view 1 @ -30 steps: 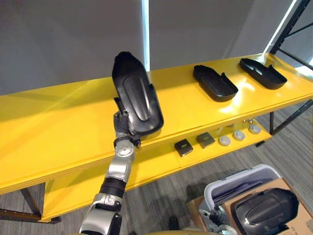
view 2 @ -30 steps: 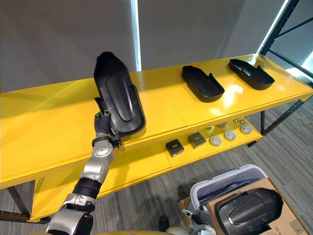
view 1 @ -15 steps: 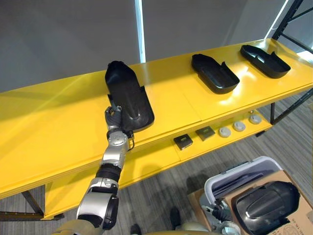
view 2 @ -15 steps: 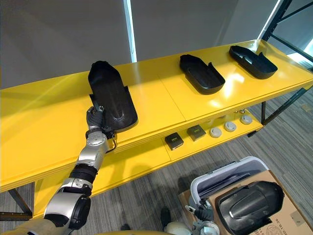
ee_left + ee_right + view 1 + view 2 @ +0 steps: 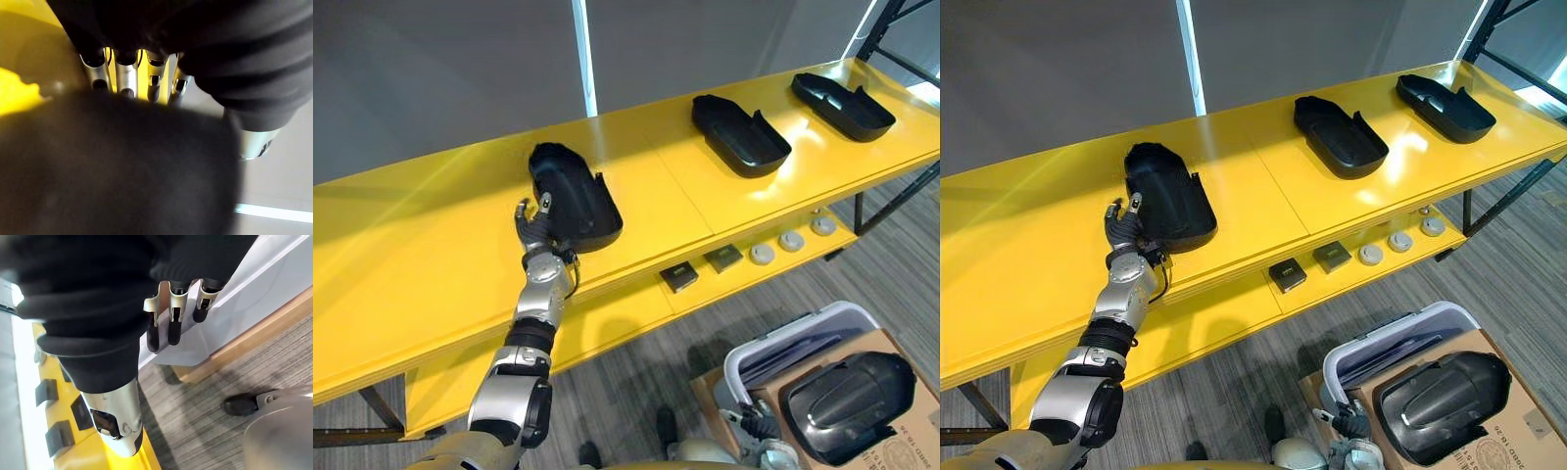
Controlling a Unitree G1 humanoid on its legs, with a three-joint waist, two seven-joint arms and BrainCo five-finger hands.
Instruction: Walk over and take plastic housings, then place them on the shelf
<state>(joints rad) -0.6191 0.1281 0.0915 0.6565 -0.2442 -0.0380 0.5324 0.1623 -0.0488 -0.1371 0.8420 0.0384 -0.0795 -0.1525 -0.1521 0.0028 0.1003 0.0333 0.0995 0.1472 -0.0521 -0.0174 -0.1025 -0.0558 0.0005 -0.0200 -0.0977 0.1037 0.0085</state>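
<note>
Yellow shelf (image 5: 411, 274), grey wall (image 5: 440, 78) beyond, housing (image 5: 576, 199) lying flat just past left hand (image 5: 533, 230) fingers, straight and spread, touching its near end, open shelf either side, right hand (image 5: 173, 308) fingers hanging loose.

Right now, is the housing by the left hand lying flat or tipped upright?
Lying flat: the black plastic housing rests along the yellow shelf, left hand at its near end.

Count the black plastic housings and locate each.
4. The first housing lies on the yellow shelf by the left hand; the second housing mid-shelf; the third housing near its right end; the fourth housing on the cardboard box. Others may hide beneath it.
</note>
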